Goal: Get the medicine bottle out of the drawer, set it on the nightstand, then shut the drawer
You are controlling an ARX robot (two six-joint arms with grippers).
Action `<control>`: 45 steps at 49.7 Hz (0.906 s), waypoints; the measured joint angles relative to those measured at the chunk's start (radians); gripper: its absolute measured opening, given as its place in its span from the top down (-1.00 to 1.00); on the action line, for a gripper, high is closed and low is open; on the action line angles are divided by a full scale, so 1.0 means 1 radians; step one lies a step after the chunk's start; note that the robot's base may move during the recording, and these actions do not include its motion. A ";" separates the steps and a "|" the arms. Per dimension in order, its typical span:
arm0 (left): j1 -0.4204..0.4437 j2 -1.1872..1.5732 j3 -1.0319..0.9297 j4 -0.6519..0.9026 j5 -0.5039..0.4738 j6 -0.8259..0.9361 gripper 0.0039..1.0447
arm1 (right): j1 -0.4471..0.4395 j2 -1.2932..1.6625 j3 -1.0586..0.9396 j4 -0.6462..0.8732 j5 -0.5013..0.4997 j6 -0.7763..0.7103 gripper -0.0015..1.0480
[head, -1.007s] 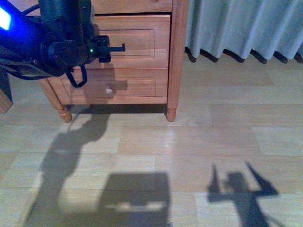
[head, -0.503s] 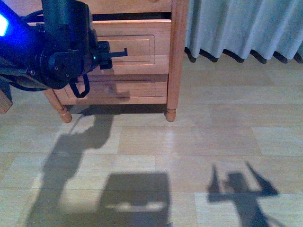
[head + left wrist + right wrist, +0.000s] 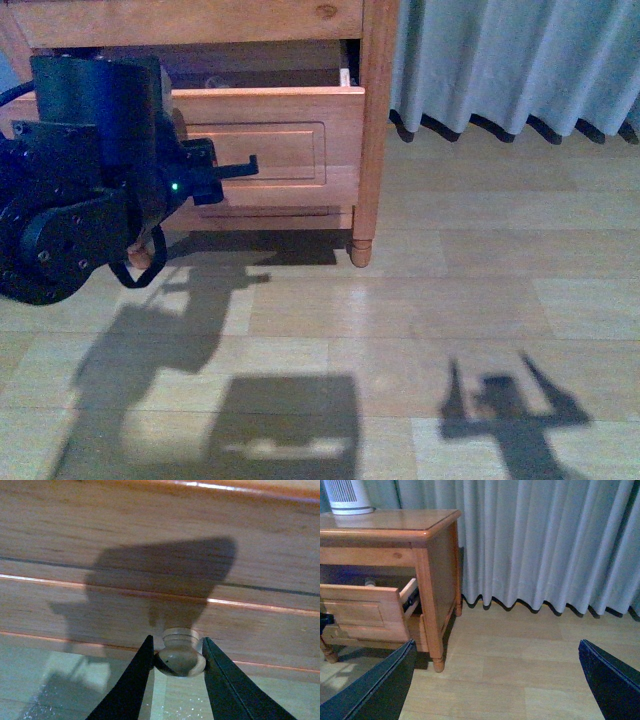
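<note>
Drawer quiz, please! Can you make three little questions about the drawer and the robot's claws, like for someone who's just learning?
1. True or false: the drawer is pushed all the way shut.
2. Pick one. What is the left claw closed on?
A. the knob
B. a curtain fold
C. a cabinet foot
3. Fill the gap: the right claw is ____ and holds nothing.

Key: 1 false, because it is pulled out; 2 A; 3 open.
</note>
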 joint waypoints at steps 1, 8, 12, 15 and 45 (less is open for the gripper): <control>0.000 -0.003 -0.007 0.004 0.000 0.000 0.51 | 0.000 0.000 0.000 0.000 0.000 0.000 -0.87; -0.004 -0.033 -0.095 0.061 0.000 -0.010 0.51 | 0.000 0.000 0.000 0.000 0.000 0.000 -0.87; -0.008 -0.045 -0.140 0.089 -0.003 -0.015 0.51 | 0.000 0.000 0.000 0.000 0.000 0.000 -0.87; -0.013 -0.056 -0.177 0.113 -0.005 -0.021 0.51 | 0.000 0.000 0.000 0.000 0.000 0.000 -0.87; -0.093 -0.154 -0.411 0.201 -0.067 -0.091 0.51 | 0.000 0.000 0.000 0.000 0.000 0.000 -0.87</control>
